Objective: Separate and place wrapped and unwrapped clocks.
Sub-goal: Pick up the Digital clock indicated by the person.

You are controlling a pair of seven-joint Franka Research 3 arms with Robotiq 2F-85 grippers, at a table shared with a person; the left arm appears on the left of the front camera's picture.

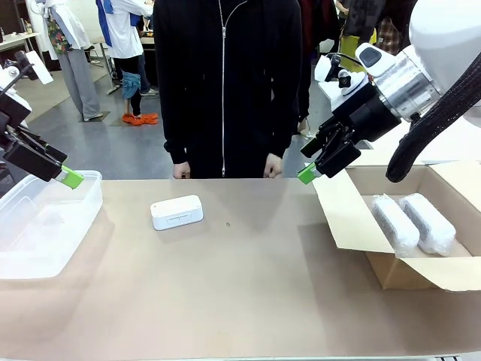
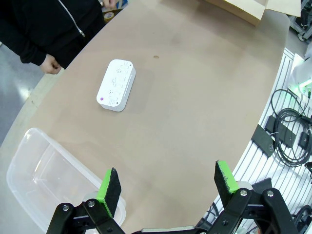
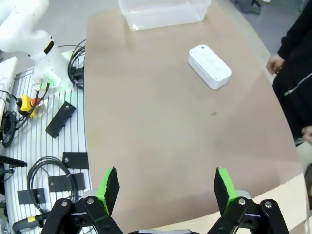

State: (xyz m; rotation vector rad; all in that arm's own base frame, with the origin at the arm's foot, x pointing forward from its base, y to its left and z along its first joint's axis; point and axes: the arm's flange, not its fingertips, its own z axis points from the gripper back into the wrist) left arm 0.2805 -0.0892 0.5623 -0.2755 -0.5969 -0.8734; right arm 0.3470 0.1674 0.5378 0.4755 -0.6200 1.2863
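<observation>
The unwrapped clock [image 1: 176, 212], bare white plastic with rounded corners, lies flat on the tan table [image 1: 248, 308]. Well to its left stands a clear plastic bin [image 1: 34, 259]. The left gripper [image 2: 167, 184] hangs over the end of the bin nearest the clock, its green pads spread wide with nothing between them. Well to the clock's right a cardboard box [image 1: 342, 214] lies open with its flaps folded out, and the two wrapped clocks [image 1: 396, 224] rest side by side inside it. The right gripper [image 3: 163, 184] hovers between the clock and the box, above the box's near flap, its pads likewise wide apart and empty. Just right of the clock a small dark speck [image 1: 228, 224] marks the tabletop. Beyond the clock, at the far edge, a person [image 1: 225, 90] in a black zipped jacket stands with both hands at the table's rim. On the robot's side of the clock, past the table's curved edge, cables [image 3: 77, 68] and black adapters lie on a white slatted surface. Behind the person, other people stand on a grey floor.
</observation>
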